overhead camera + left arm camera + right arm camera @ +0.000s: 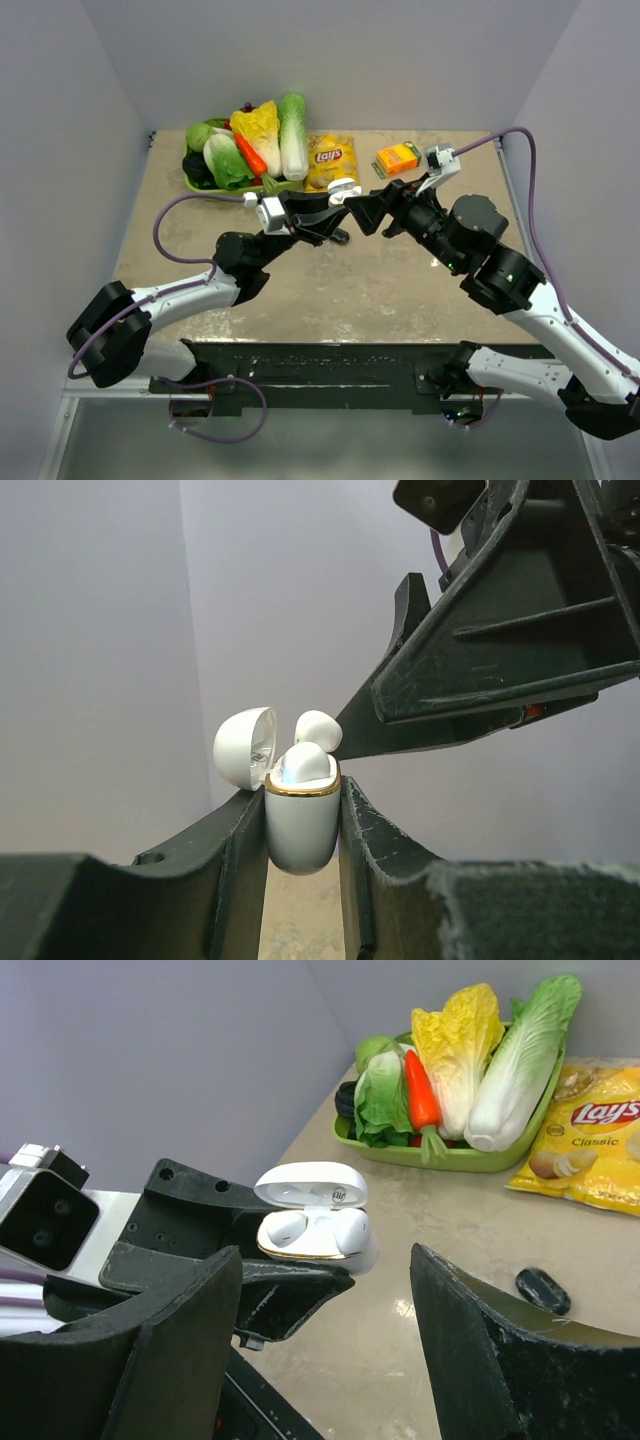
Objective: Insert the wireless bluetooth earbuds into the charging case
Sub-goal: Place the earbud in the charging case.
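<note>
My left gripper (300,798) is shut on the white charging case (300,830) and holds it upright above the table, its lid (243,746) swung open. Two white earbuds sit in the case's top: one (283,1228) is seated low, the other (347,1230) stands a little higher. In the top view the case (342,189) hangs at mid-table between both arms. My right gripper (325,1255) is open, its fingers apart on either side of the case. One of its fingertips (360,720) lies right beside the far earbud (318,730).
A small black oval piece (542,1290) lies on the table under the grippers. At the back stands a green tray (440,1157) of toy vegetables. Beside it lie a yellow Lay's bag (330,160) and an orange box (397,158).
</note>
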Controlling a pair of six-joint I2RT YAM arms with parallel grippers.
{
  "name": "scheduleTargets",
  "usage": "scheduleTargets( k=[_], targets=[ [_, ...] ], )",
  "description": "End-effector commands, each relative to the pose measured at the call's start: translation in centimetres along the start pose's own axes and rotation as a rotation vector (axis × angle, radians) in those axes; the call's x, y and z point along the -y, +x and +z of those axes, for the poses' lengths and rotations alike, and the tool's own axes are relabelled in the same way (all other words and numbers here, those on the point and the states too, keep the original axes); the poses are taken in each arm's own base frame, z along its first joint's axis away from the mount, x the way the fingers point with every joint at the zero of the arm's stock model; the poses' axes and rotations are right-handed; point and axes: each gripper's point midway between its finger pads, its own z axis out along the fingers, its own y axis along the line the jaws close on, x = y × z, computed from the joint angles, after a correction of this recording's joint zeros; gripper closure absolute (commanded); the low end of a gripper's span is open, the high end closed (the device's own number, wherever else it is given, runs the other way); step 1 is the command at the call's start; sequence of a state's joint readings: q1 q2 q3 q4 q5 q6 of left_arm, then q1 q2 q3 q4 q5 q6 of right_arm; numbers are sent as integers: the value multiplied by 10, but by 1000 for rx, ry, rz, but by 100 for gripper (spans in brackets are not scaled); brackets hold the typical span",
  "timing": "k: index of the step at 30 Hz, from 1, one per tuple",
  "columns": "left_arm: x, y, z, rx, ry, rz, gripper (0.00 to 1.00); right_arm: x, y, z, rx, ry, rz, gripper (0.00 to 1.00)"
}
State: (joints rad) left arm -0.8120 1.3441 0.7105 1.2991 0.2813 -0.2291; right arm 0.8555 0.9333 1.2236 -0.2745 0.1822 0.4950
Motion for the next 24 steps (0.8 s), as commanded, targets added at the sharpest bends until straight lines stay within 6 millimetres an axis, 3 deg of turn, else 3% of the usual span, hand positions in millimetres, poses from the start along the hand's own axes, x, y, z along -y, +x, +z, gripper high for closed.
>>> scheduleTargets(
  k=[1, 24],
  targets=[
    [34, -150, -21, 587, 115, 163, 100, -19, -11, 1, 41, -89, 23, 29],
    [28, -142, -19, 571, 92, 159, 100, -48, -6, 4, 18, -202, 52, 30]
  ],
)
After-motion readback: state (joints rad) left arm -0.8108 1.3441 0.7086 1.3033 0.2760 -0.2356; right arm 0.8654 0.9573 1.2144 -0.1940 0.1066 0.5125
